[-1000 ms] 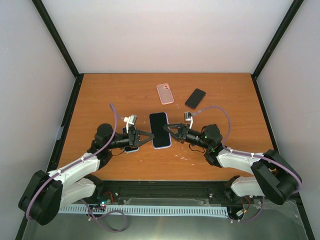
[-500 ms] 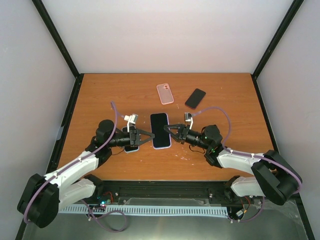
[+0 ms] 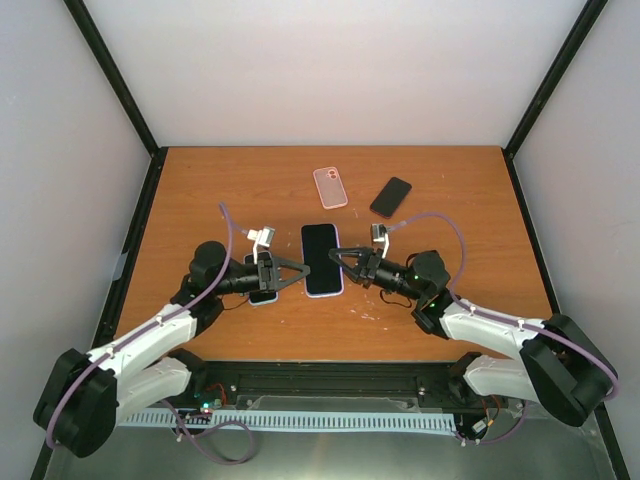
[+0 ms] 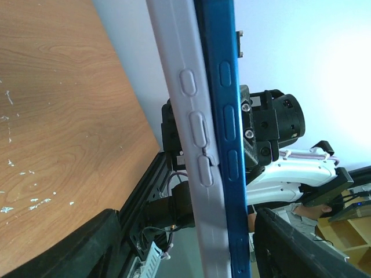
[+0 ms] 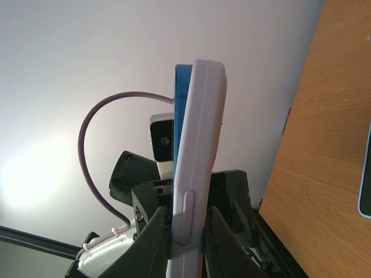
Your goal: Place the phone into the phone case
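Note:
The phone (image 3: 321,258), dark screen up, lies in a pale lilac phone case (image 3: 309,291) held high above the table's middle. In the left wrist view the phone's blue edge (image 4: 225,116) runs beside the case's wall (image 4: 186,116), not sunk into it. My left gripper (image 3: 294,272) is open, its fingers (image 4: 95,246) standing apart from both sides of that edge. My right gripper (image 3: 339,256) is shut on the opposite edge. In the right wrist view its jaws (image 5: 188,231) pinch the case (image 5: 197,145) with the blue phone (image 5: 182,92) behind it.
A pink case (image 3: 330,187) and a black phone (image 3: 390,196) lie at the back of the wooden table (image 3: 200,200). Another dark phone-like thing (image 3: 262,296) lies under my left gripper. Black frame posts stand at the table's corners.
My left gripper's jaws have spread open and let go of the phone's left edge. The phone and case shifted slightly right. The right gripper stays shut on them.

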Motion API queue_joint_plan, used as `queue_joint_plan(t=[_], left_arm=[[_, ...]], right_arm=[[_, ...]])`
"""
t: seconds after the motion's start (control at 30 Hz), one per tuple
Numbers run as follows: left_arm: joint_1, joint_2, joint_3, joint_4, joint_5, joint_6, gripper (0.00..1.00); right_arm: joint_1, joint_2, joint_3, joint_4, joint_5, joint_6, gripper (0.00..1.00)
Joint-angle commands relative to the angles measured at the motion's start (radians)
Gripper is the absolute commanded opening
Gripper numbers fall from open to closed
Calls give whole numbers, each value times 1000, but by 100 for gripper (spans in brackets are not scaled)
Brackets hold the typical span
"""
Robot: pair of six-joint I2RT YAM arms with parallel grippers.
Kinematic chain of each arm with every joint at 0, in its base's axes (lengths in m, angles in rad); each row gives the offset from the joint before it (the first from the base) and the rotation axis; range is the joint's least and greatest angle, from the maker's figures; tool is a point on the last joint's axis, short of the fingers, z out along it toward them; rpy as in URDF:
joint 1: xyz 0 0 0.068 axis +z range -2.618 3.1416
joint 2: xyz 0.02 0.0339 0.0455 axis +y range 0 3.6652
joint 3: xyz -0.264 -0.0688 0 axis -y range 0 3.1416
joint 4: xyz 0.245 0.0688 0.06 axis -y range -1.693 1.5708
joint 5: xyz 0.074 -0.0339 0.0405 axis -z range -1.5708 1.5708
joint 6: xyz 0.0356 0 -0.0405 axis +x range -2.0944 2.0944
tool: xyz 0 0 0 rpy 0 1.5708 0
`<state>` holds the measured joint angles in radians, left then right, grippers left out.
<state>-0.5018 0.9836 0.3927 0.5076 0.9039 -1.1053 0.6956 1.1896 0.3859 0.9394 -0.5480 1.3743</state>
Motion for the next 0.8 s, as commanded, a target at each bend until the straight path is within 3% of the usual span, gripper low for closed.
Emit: queue_joint_plan(t=[0.0, 0.07, 0.23, 0.37, 0.47, 0.6, 0.7, 0.77], left_arm=[[-20, 13, 2, 77, 8, -19, 64], [-27, 22, -2, 109, 13, -37, 62], [-41, 48, -4, 185, 26, -73, 22], [-41, 29, 25, 62, -8, -2, 1], [-41, 8, 39, 0, -24, 39, 0], [-41, 7, 47, -13, -10, 56, 5], [-41, -11, 44, -5, -5, 43, 21], [-40, -32, 36, 9, -13, 32, 41]], right_arm=[[11, -30, 48, 33, 29, 1, 12], [14, -27, 49, 35, 34, 4, 12], [16, -30, 43, 28, 51, -1, 13], [16, -47, 40, -15, 32, -12, 23], [16, -79, 13, -44, 45, -14, 25], [16, -119, 11, -84, 41, -66, 16], [16, -146, 29, -145, 25, -129, 10], [16, -163, 23, -147, 10, -147, 10]])
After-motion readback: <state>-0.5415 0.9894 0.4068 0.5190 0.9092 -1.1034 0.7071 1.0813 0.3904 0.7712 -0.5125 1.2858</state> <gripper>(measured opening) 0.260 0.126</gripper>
